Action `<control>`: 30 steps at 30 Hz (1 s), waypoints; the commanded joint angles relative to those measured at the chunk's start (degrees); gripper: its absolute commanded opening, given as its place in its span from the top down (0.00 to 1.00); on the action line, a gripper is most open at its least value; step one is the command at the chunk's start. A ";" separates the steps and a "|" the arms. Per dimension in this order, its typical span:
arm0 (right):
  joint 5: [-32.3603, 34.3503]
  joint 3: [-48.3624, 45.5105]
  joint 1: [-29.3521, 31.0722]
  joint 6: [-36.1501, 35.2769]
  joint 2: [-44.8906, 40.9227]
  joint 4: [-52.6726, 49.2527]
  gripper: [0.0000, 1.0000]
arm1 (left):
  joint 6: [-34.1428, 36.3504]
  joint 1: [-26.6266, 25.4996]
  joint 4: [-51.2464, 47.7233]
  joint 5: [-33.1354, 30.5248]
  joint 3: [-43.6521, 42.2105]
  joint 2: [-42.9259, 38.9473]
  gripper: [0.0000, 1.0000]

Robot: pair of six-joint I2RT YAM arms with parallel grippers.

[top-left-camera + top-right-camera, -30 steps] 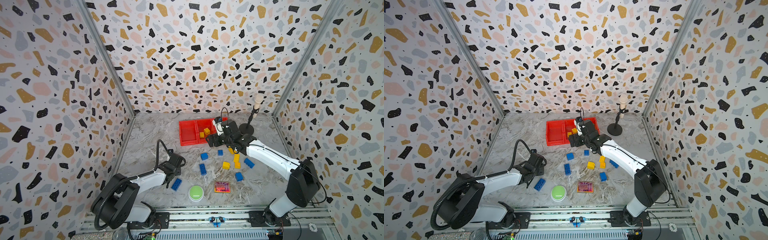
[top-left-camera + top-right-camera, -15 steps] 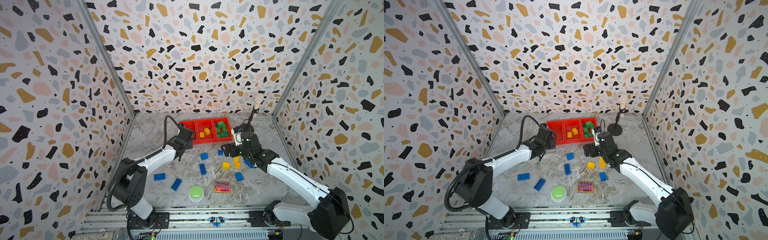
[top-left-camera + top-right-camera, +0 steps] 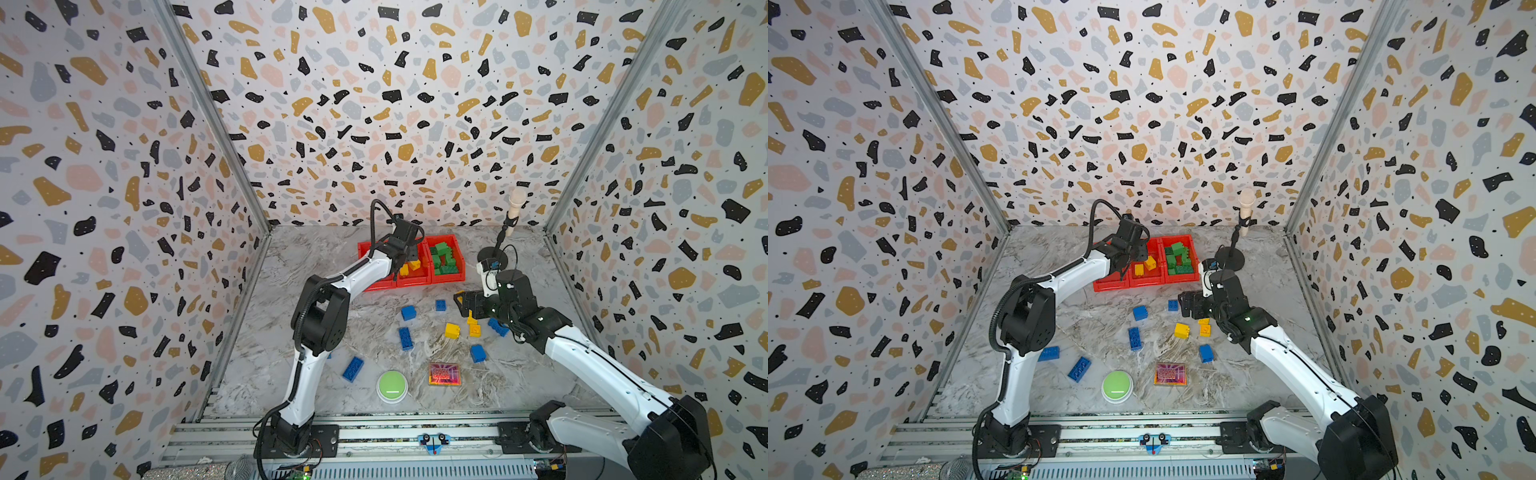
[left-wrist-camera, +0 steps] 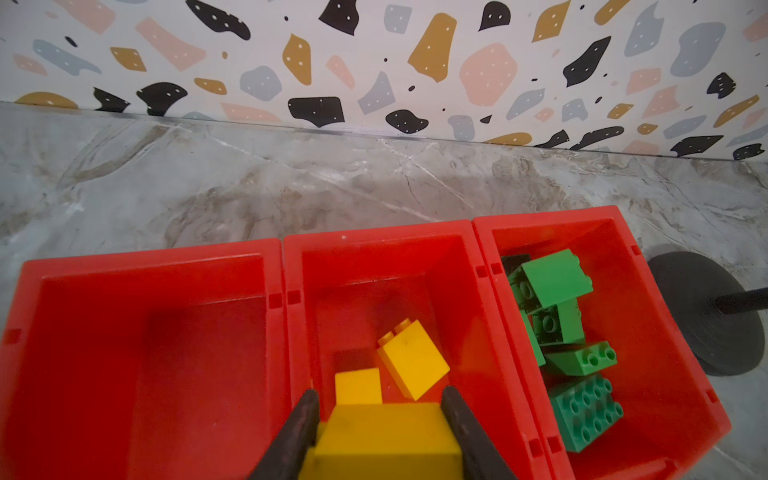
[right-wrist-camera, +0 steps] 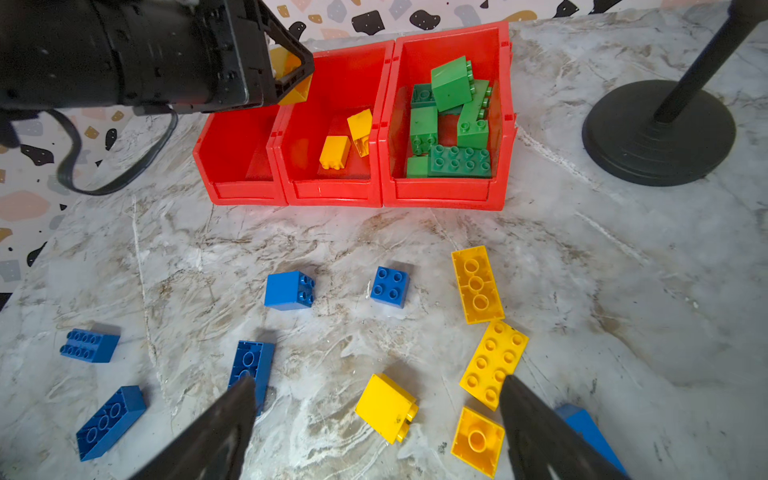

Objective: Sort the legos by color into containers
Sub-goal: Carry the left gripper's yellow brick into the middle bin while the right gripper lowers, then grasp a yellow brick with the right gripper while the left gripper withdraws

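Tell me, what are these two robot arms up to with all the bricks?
They are sorting bricks by colour into three red bins. The left arm holds a yellow brick in its jaws over the middle bin. The right arm hovers, jaws open, above loose yellow bricks. Green bricks are binned; blue bricks lie on the table.

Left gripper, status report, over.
Left gripper shut on yellow brick, over middle bin. Right gripper open, empty, above loose yellow legos. Nothing blocking the drop.

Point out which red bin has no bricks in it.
The end bin farthest from the green bricks: bare inside. The middle bin holds yellow bricks.
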 commanded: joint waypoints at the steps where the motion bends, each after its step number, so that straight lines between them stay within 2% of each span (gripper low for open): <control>1: -0.40 -0.20 -0.33 0.83 -1.11 -1.66 0.08 | 0.72 -0.03 -1.18 0.52 5.73 3.47 0.57; 2: -0.26 -0.28 -0.33 0.99 -1.13 -1.90 0.08 | 0.77 -0.03 -2.02 0.18 7.65 4.90 0.44; 4: 0.60 -0.54 -0.33 1.76 -1.28 -2.48 0.07 | 1.06 -0.03 -3.14 0.21 10.57 6.64 0.39; 7: 1.11 -1.50 -0.33 2.57 -1.29 -2.68 0.08 | 1.07 -0.43 -2.23 1.65 10.16 5.64 0.23; 8: 1.16 -1.81 -0.33 3.05 -0.99 -2.81 0.09 | 1.19 -0.76 -0.80 1.29 8.20 3.93 0.16; 11: 1.00 -2.25 -0.03 4.14 1.03 -3.49 0.11 | 2.16 -1.97 4.68 0.52 -1.69 -3.60 0.11; 14: 1.86 -2.39 1.59 5.59 3.71 -4.66 0.12 | 2.91 -3.18 12.23 -0.34 -16.27 -14.46 0.01; 18: 4.52 -3.86 5.62 8.50 6.26 -5.29 0.14 | 2.45 -4.24 22.40 -1.12 -38.71 -31.72 0.00; 24: 7.16 -5.92 10.36 13.47 8.82 -3.66 0.19 | -1.28 -4.77 29.53 -4.42 -66.31 -54.14 0.00; 30: 9.55 -4.62 12.33 15.17 13.82 -3.19 0.20 | -4.43 -4.77 26.50 -8.44 -80.76 -71.67 0.00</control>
